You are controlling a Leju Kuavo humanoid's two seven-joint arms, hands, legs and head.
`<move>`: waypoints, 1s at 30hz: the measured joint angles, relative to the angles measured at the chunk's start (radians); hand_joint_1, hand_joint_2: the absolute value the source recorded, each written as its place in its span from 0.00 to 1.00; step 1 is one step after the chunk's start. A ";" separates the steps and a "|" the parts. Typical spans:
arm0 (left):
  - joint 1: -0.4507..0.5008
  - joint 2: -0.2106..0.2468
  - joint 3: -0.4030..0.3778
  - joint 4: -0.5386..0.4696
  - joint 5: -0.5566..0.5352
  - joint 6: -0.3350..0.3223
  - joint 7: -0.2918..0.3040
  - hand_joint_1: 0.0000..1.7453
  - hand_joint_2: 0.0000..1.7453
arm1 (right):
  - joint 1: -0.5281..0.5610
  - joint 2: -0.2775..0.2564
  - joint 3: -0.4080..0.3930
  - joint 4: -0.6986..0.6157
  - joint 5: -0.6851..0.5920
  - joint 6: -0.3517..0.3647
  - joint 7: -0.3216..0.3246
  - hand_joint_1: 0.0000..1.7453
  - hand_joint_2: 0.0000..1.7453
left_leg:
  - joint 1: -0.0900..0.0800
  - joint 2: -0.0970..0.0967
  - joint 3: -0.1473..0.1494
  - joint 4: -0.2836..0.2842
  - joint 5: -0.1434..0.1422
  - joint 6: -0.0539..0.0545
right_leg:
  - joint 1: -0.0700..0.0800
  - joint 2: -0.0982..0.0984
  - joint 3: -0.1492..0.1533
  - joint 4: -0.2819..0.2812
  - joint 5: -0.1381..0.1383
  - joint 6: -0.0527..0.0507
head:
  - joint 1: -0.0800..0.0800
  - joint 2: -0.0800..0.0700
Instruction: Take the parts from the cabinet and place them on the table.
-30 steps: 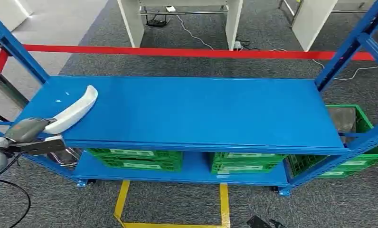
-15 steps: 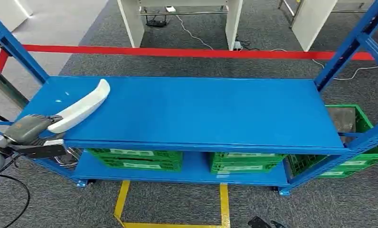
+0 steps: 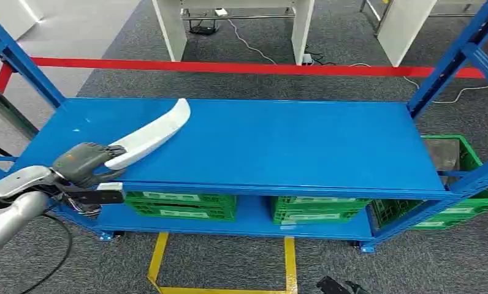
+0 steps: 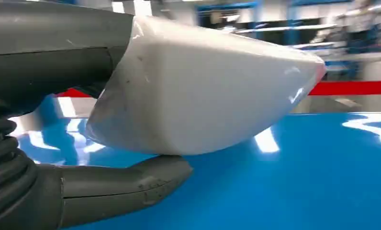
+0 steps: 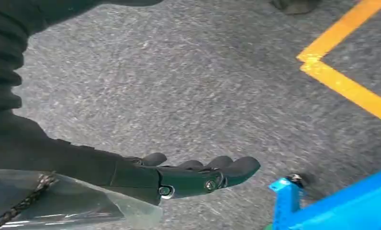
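1. Nearest, at the lower left of the head view: silver left arm (image 3: 8,208) reaching in from below, left hand (image 3: 82,164) at the front left edge of the blue table (image 3: 260,141).
2. Left hand grasping one end of a long, curved white part (image 3: 149,133); in the left wrist view, thick grey thumb (image 4: 126,189) under the part (image 4: 203,86), darker fingers over its top.
3. White part angled away from the hand over the blue tabletop, free end toward the back; whether that end touches the surface cannot be told.
4. Right hand (image 5: 198,177) hanging low over grey carpet, empty, fingers stretched out and a little apart, near a blue rack foot (image 5: 286,191) and a yellow floor line (image 5: 346,81).
5. Under the tabletop: green crates (image 3: 180,205) on the lower blue shelf, another green crate (image 3: 468,177) beyond the right end of the rack.
6. Yellow floor tape (image 3: 159,254) on the carpet in front of the rack.
7. Farther back: red floor line (image 3: 229,67) across the carpet, then white furniture legs (image 3: 168,27) and loose cables (image 3: 247,43).
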 joint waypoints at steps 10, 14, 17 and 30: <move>-0.103 -0.161 -0.142 0.068 -0.006 0.039 0.005 1.00 1.00 | -0.001 0.009 0.000 -0.003 0.015 0.001 -0.020 0.00 1.00 | -0.001 0.000 0.000 0.000 0.000 0.000 | -0.001 0.000 -0.001 0.000 0.000 0.001 | 0.001 0.000; -0.124 -0.208 -0.176 0.103 -0.002 0.043 -0.004 1.00 1.00 | -0.003 0.010 0.000 -0.004 0.016 0.001 -0.024 0.00 1.00 | -0.001 0.000 0.000 0.000 0.000 0.000 | -0.001 0.000 -0.001 0.000 0.000 0.001 | 0.001 0.000; -0.132 -0.229 -0.192 0.120 0.000 0.046 -0.004 1.00 1.00 | -0.003 0.011 0.000 -0.006 0.016 0.001 -0.026 0.00 1.00 | -0.001 0.000 0.000 0.000 0.000 0.000 | -0.001 0.001 -0.001 0.000 0.000 0.001 | 0.000 0.000; -0.153 -0.271 -0.238 0.145 0.021 0.037 -0.015 1.00 1.00 | -0.003 0.011 0.000 -0.007 0.016 0.000 -0.027 0.00 1.00 | -0.001 0.000 0.000 0.000 0.000 0.000 | -0.001 0.001 -0.001 0.000 0.000 0.000 | 0.000 0.000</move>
